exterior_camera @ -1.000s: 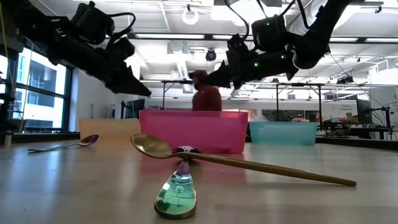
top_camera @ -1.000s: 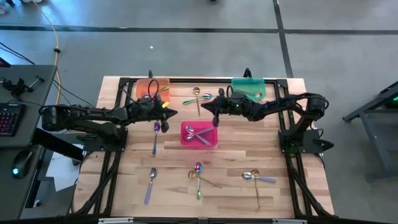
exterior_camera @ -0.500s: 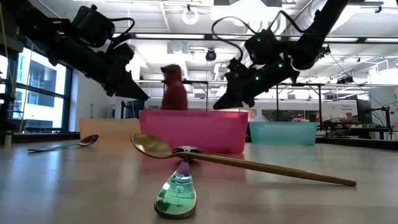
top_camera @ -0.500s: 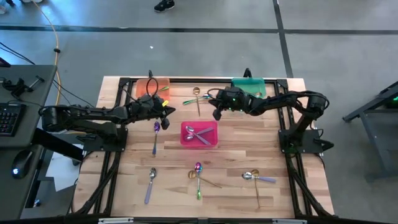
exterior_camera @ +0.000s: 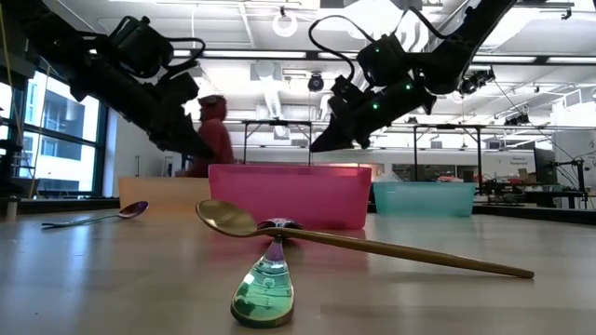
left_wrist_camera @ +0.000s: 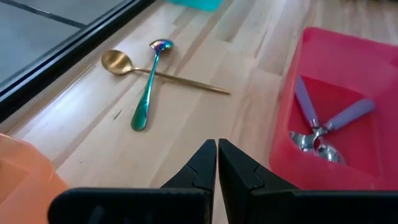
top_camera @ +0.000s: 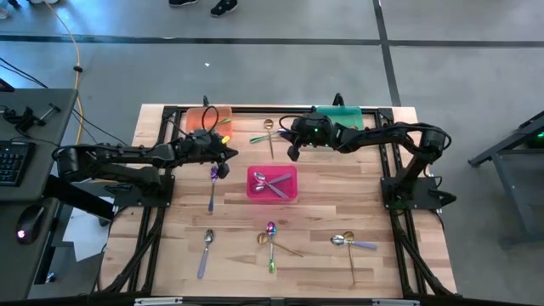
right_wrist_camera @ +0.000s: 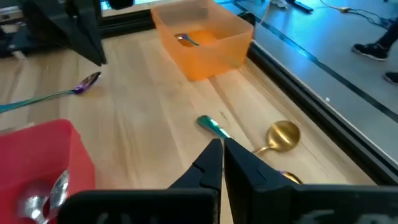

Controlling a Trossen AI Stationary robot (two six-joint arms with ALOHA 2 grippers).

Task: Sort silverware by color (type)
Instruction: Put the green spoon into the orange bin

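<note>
1. The left tool [top_camera: 224, 159] hangs above the surface [top_camera: 170, 238] left of centre in the high view, between the orange bin [top_camera: 208, 118] and the pink bin [top_camera: 272, 184]; its fingers are pressed together with nothing in them.
2. The right tool [top_camera: 293, 153] hangs above the upper middle of the surface, just above the pink bin's upper right corner in the high view; its fingers are likewise closed and empty.
3. In the low view both tools sit high, clear of the surface, the left one [exterior_camera: 200, 149] at upper left and the right one [exterior_camera: 315, 146] above the pink bin [exterior_camera: 289, 195].
4. The pink bin holds two silver spoons [top_camera: 270, 184] with lilac handles, crossed.
5. A gold spoon [top_camera: 269, 133] and a green-handled spoon [top_camera: 265, 135] lie crossed at upper centre, between the orange bin and the teal bin [top_camera: 348, 119].
6. A purple spoon [top_camera: 212, 187] lies left of the pink bin.
7. A lilac-handled spoon [top_camera: 205, 252] lies at lower left.
8. At lower centre an iridescent spoon [top_camera: 271, 246] and another gold spoon [top_camera: 280, 245] cross.
9. At lower right a silver spoon [top_camera: 353, 243] and a third gold spoon [top_camera: 350, 259] cross.
10. The right wrist view shows a spoon [right_wrist_camera: 186, 40] inside the orange bin [right_wrist_camera: 205, 37].
11. A person [exterior_camera: 207, 135] stands in the room behind, left of centre in the low view.
</note>
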